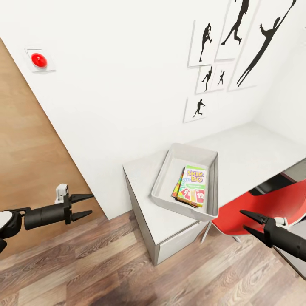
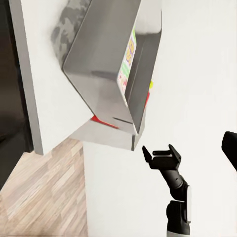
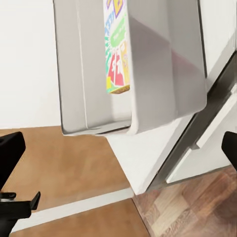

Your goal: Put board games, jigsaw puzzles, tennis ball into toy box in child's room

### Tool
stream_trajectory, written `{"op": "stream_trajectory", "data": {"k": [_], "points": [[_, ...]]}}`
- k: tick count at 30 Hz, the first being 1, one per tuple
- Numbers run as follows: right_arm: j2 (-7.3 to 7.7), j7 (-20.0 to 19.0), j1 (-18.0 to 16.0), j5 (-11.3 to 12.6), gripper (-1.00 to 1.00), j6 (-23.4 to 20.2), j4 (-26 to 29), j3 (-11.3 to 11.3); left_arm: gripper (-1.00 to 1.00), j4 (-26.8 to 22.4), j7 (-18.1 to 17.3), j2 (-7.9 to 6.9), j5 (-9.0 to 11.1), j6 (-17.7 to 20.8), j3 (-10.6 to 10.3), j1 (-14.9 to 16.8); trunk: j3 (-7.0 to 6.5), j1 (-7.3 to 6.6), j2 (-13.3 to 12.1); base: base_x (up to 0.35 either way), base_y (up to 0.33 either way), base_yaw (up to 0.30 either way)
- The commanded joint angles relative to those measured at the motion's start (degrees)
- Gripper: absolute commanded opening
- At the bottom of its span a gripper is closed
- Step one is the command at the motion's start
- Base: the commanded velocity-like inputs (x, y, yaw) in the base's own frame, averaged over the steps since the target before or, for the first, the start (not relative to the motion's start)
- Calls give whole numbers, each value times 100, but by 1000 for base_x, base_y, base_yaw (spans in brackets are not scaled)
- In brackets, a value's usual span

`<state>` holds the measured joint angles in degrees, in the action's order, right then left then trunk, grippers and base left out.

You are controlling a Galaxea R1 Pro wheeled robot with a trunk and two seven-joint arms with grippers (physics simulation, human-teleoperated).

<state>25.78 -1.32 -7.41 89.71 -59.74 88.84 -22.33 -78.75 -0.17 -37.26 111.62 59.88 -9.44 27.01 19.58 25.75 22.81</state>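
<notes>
The pale grey toy box [image 1: 163,187] sits on the end of the table [image 1: 242,157], near its corner. Inside it lies the white, green and red "SKIP BO" board game [image 1: 194,187], on top of other flat colourful things [image 1: 177,187]; I cannot tell whether those are jigsaw puzzles or games. My left gripper [image 1: 87,206] hangs open and empty over the floor, left of the table. My right gripper [image 1: 250,221] is open and empty too, in front of the table's right part. Both wrist views look at the toy box [image 2: 98,64] [image 3: 163,64] from the side. The tennis ball just shows past the box's rim in the left wrist view; the bed is out of view.
A red chair [image 1: 272,204] stands tucked under the table just behind my right gripper. White drawers [image 1: 180,242] close the table's end. A wooden door panel [image 1: 25,148] is at the left, a red wall button [image 1: 39,60] above it. Wood floor [image 1: 106,272] lies in front.
</notes>
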Motion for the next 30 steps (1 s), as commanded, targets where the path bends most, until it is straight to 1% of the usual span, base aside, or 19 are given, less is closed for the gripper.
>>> {"op": "stream_trajectory", "data": {"k": [1,2,4,9,17,25,30], "points": [[-33,-38,5,-56,100,-26,1,-35,100,-2,-13,-3,-6,6,-8,-18,5,3,10,0,0,-112],[-99,-72,20,-121,100,-26,-1,-76,100,-4,-27,0,-42,6,-7,-50,0,3,10,0,-13,-146],[-164,-94,29,-175,100,-26,-2,-104,100,-6,-37,6,-65,6,-7,-71,-11,3,10,0,-59,-163],[-254,-129,41,-256,100,-26,11,-166,100,-15,-47,15,-92,6,-9,-96,-43,3,10,0,-156,-187],[-288,-266,46,-291,100,-26,6,-351,100,-36,-60,17,-104,6,-14,-106,-97,3,10,0,-72,-203],[-297,-302,46,-301,100,-26,-6,-400,100,-42,-62,15,-105,6,-14,-108,-152,3,10,-3,-11,-207],[-301,-300,46,-308,100,-26,-7,-402,100,-48,-62,11,-106,9,-9,-108,-187,3,10,-99,-2,-208]]}}
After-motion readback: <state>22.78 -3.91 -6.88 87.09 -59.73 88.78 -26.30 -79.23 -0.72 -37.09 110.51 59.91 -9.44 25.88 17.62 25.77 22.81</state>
